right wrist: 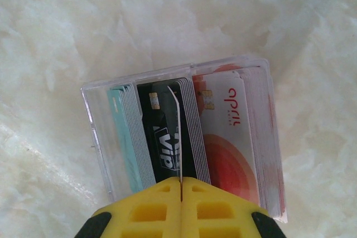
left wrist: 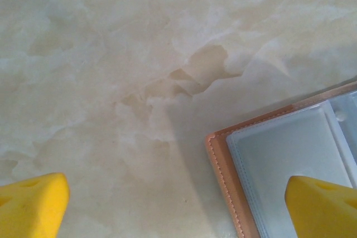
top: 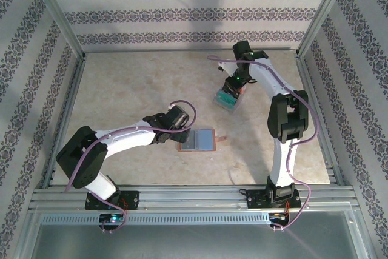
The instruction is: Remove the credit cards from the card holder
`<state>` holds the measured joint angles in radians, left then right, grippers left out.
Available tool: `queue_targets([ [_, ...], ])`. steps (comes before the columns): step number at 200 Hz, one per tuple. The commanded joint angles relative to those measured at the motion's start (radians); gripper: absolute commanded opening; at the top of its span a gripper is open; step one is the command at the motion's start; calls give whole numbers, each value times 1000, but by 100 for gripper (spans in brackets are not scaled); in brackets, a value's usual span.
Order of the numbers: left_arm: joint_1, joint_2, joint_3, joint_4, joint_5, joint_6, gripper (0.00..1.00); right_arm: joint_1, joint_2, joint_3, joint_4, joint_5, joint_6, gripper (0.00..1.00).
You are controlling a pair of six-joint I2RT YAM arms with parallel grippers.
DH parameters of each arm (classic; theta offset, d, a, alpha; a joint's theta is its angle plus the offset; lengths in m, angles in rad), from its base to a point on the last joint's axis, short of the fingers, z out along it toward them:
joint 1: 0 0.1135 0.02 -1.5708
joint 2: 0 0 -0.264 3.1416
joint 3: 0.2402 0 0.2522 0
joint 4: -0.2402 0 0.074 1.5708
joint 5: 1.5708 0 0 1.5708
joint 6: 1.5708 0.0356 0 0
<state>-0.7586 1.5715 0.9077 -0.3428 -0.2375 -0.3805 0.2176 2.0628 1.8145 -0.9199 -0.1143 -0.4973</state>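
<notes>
Card holder (top: 199,141) lies open and flat on the marbled desk (top: 133,89), near-centre, a bit left of middle. Salmon-pink stitched border, greyish see-thru pockets facing up. Can't tell from the top view whether any pockets have cards in them.

L end effector (top: 180,136) is at the holder's left edge, arm reaching in from the near-left. In the L wrist view the L end effector (left wrist: 178,207) is spread wide w/ nothing between the yellow fingertips (left wrist: 33,204). One tip is over bare desk. The other is over the holder's (left wrist: 279,160) pocket area. Contact w/ the holder can't be judged.

R end effector (top: 232,92) is farther back and right of centre, directly over a clear box (top: 225,102), well apart from the holder. In the R wrist view the R end effector (right wrist: 180,193) is fully closed, pinching a thin card (right wrist: 177,132) seen edge-on. The card runs up from the seam between the fingers and curves slightly at its far end. Colour of that card not readable.

Clear box (right wrist: 95,132) sits on the desk packed w/ cards on edge:
- teal cards (right wrist: 120,137) at left
- dark "VIP" card (right wrist: 162,137) in the middle
- white and orange-red card (right wrist: 228,137) at right

The pinched card stands among them, in front of the dark one.
</notes>
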Motion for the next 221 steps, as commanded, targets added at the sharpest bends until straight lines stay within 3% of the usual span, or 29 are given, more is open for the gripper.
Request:
queue_targets([
  [1,-10,-31,25,-47,-22,6,99,-9,29,26,-32,-16,-8,3],
  [54,-10,-54,28,-57,-33,8,99,-4,10,32,-34,-4,13,34],
  [107,-6,-99,24,-47,-50,-18,99,2,-86,-1,-18,54,98,37],
  [149,31,-160,-19,2,-50,-96,99,41,-242,-132,33,123,385,39],
  [173,74,-214,-72,39,-58,-165,99,124,-367,-287,90,156,560,42],
  [221,237,-351,-251,170,37,-340,99,409,-489,-490,124,274,810,51],
])
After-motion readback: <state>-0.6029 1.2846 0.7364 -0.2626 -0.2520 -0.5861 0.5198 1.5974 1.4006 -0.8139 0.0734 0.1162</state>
